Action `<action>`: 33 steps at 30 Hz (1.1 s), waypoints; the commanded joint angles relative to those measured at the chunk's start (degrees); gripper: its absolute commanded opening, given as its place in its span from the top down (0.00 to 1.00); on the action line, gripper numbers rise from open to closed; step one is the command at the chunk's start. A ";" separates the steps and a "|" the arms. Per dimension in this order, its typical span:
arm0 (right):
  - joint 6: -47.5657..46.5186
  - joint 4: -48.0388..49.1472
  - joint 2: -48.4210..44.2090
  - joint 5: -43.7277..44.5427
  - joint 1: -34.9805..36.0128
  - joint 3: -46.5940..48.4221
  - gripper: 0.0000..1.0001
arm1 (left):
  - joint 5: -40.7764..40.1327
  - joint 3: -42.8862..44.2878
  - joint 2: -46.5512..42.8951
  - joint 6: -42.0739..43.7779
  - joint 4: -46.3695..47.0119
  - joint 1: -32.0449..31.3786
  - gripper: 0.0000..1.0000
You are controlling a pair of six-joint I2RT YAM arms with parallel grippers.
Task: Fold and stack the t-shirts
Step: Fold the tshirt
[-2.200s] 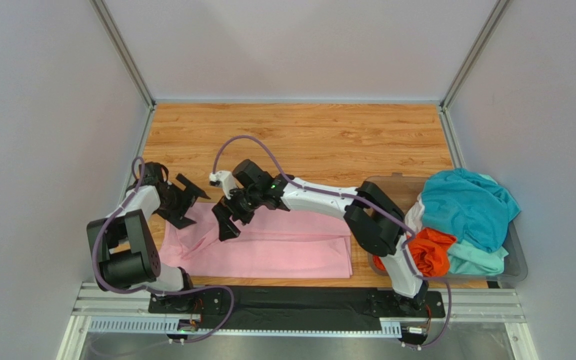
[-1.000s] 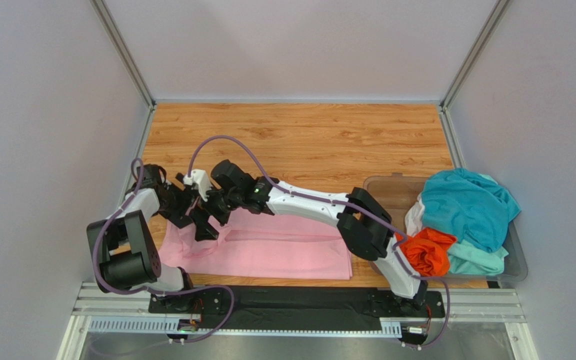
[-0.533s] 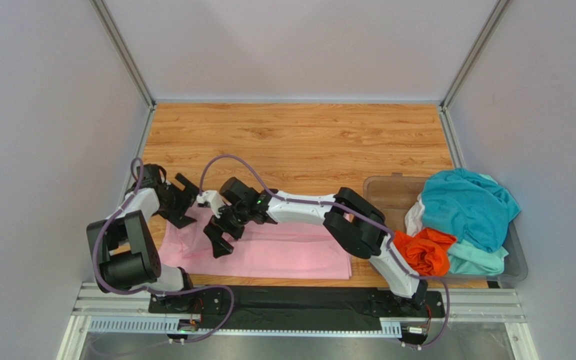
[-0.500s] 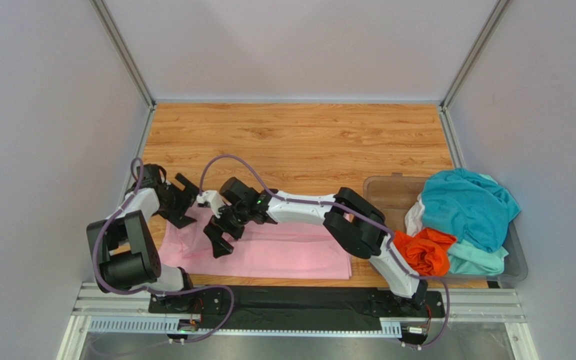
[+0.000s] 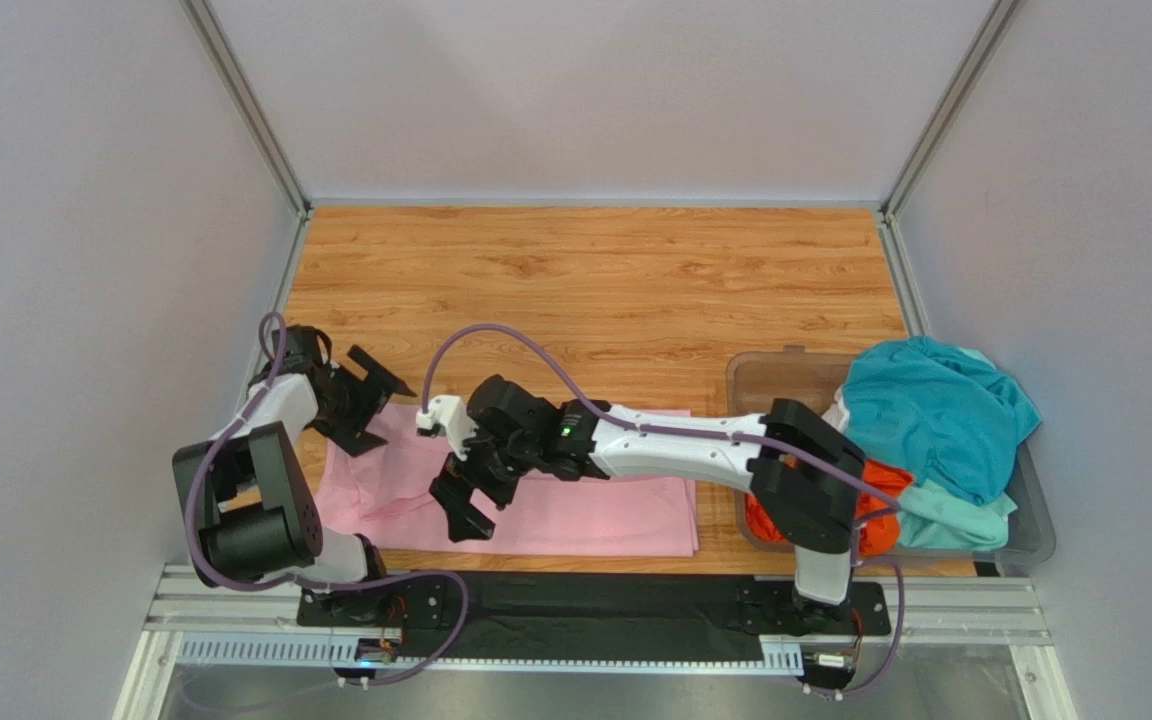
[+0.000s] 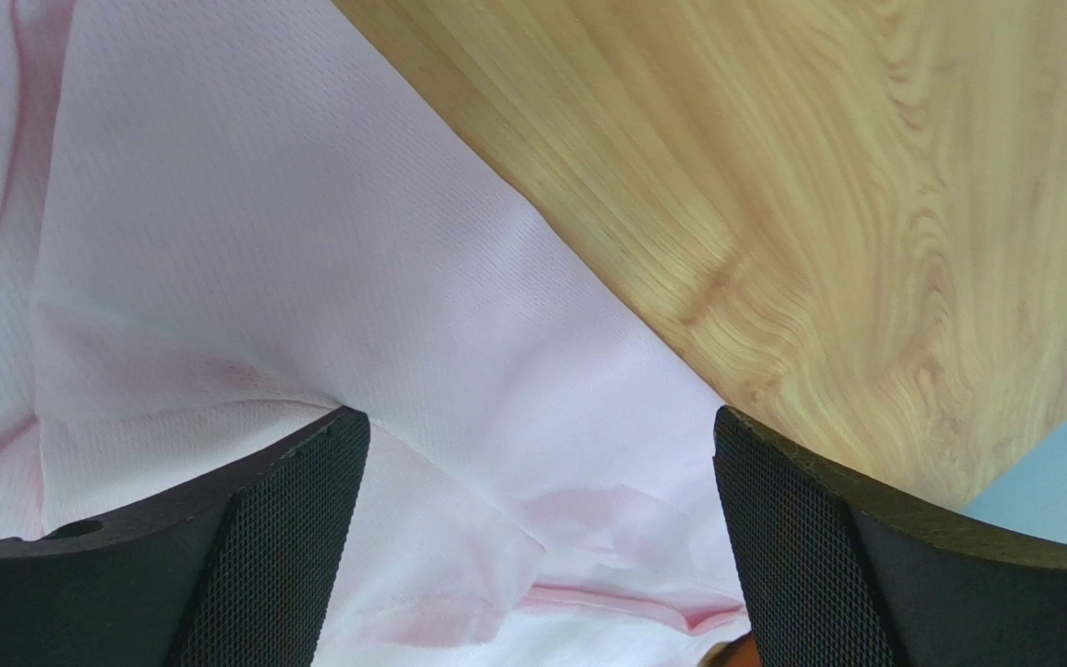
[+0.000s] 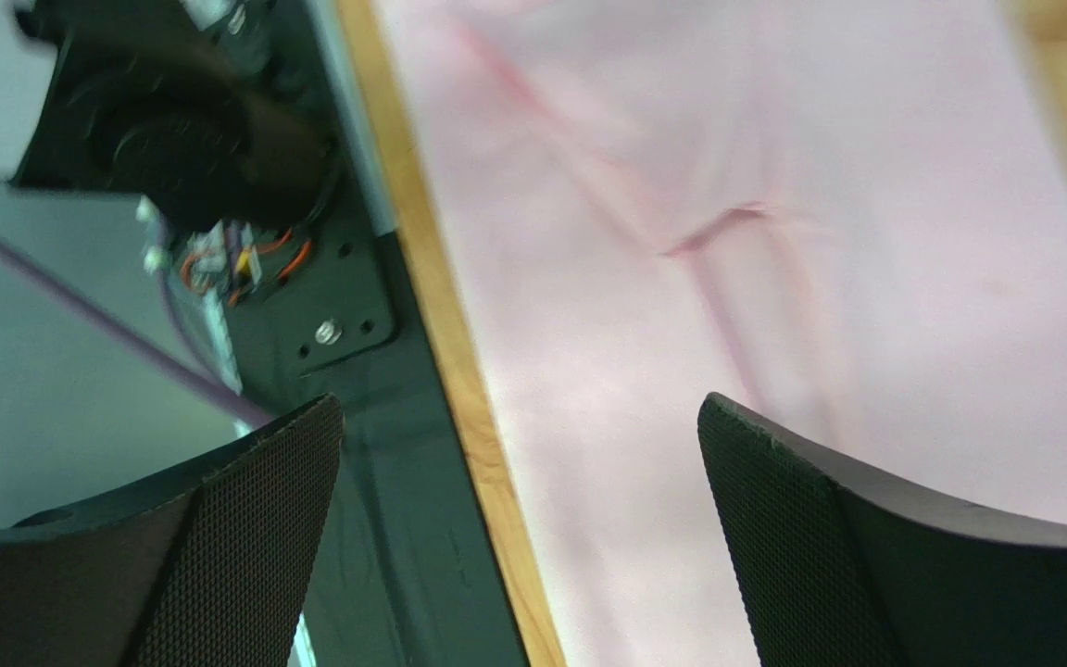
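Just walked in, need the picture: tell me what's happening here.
A light pink cloth t-shirt lies partly folded on the wooden table. The robot's left tool and right tool are open over its left end, gripping nothing. A teal t-shirt and an orange t-shirt sit in the clear plastic bin.

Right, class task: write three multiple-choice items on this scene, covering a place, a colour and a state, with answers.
1. Where does the pink t-shirt lie? A on the wall; B flat on the table; C draped over an arm.
2. What colour is the top shirt in the bin? A teal; B black; C yellow.
3. The right gripper is: A shut on cloth; B out of view; C open, empty.
Answers: 1 B, it lies spread on wood; 2 A, teal cloth sits highest; 3 C, the wrist view shows its fingers apart, nothing between.
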 commanded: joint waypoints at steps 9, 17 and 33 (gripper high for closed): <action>18.03 -3.19 -17.81 18.90 -17.00 -19.70 0.00 | -7.22 -8.49 -22.39 -1.92 -7.72 -14.40 0.00; 17.59 -2.58 -15.89 16.53 -24.74 -25.86 0.00 | -7.76 -11.49 -15.74 -0.69 -5.00 -14.84 0.00; 24.36 1.20 -18.60 6.69 -18.69 -34.56 0.00 | -8.11 18.87 21.50 -2.63 0.20 -20.81 0.00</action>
